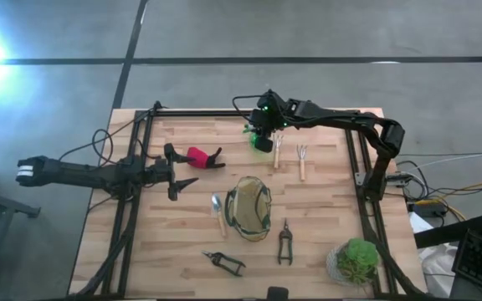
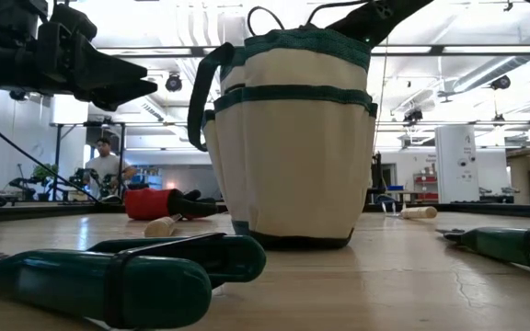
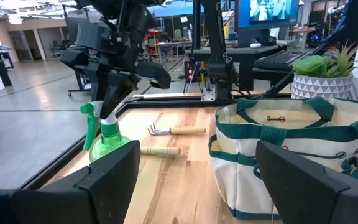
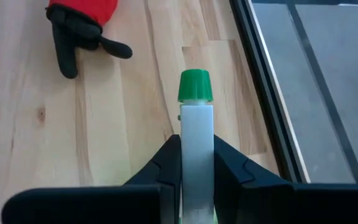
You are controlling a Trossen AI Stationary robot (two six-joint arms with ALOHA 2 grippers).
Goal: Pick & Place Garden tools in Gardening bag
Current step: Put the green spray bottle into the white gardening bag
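right hand (image 4: 196, 165): clamped on the white top of the spray bottle (image 1: 262, 134), at 12 o'clock on the counter (image 1: 325, 226)
left hand (image 1: 184, 174): fingers apart, holding nothing, hovering at 9 o'clock of the gardening bag (image 1: 250, 208)
gardening bag: upright, mid-counter
red-and-black glove (image 1: 202, 156): lying at 11 o'clock of the bag, just beyond the left hand
two forks (image 1: 290, 155): side by side at 1 o'clock of the bag
trowel (image 1: 218, 214): just beside the bag, 9 o'clock
pruners (image 1: 284, 242): one at 5 o'clock, the other at 7 o'clock
potted plant (image 1: 356, 261): counter's 4 o'clock corner
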